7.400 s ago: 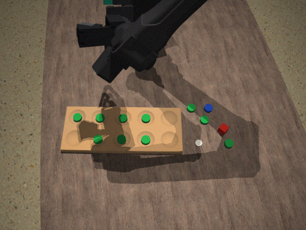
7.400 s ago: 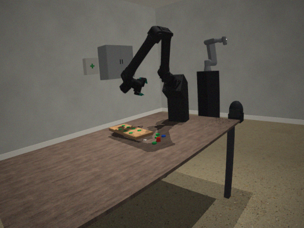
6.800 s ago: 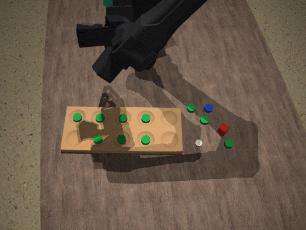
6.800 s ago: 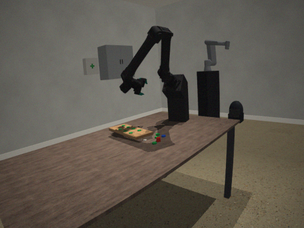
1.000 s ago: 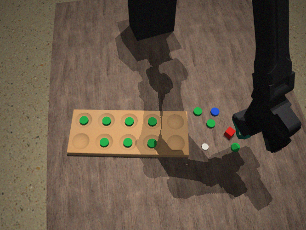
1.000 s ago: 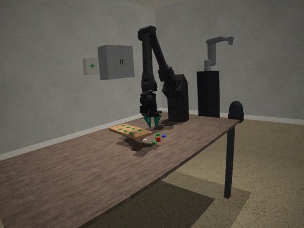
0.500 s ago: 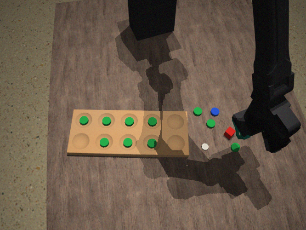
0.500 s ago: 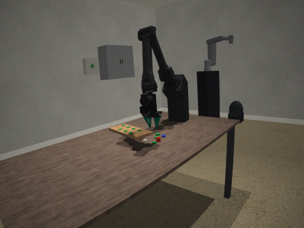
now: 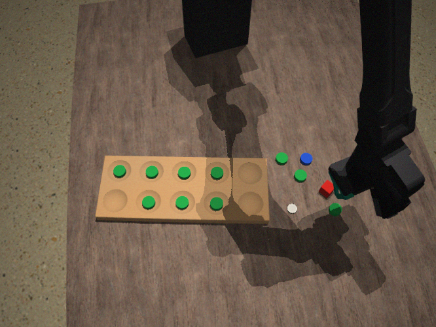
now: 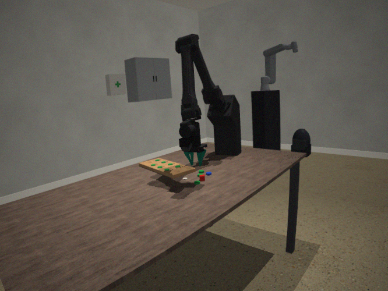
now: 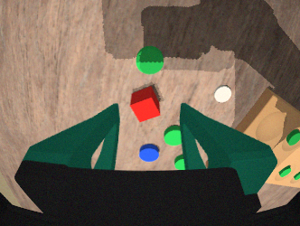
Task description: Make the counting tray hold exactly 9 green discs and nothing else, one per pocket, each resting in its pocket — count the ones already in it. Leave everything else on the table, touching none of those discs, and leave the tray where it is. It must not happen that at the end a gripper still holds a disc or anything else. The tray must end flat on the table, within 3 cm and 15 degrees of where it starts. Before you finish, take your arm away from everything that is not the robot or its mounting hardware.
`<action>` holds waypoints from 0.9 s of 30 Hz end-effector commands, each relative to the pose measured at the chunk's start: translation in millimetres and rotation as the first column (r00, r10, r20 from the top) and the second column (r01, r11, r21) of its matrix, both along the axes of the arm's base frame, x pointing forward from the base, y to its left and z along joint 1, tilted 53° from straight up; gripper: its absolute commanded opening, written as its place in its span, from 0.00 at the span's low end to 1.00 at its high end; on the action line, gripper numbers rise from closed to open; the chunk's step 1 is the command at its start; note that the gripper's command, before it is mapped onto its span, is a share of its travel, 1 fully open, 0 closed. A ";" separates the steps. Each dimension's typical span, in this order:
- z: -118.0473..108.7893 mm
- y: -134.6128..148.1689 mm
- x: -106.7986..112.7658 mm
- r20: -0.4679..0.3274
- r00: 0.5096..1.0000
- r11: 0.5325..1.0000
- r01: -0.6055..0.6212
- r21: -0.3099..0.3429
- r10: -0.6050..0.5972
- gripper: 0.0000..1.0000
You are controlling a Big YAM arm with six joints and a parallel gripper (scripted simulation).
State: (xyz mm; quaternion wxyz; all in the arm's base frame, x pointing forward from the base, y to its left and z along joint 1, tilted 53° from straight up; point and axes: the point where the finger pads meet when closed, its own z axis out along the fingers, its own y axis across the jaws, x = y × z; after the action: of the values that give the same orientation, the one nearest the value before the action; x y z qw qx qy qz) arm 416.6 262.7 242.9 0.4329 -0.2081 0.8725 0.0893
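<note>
Green fingers of the gripper (image 11: 150, 131) show in every view, released above the red cube (image 11: 145, 104). Seven green discs fill the tray (image 9: 102, 210); three lie loose beside it.
</note>
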 end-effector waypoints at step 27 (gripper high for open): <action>-7.8 15.4 40.7 0.032 0.999 1.000 0.001 0.016 -0.001 0.44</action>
State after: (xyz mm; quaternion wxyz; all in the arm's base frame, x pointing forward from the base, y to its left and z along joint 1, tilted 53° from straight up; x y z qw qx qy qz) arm 443.3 275.5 225.2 0.4361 -0.2079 0.8708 0.0909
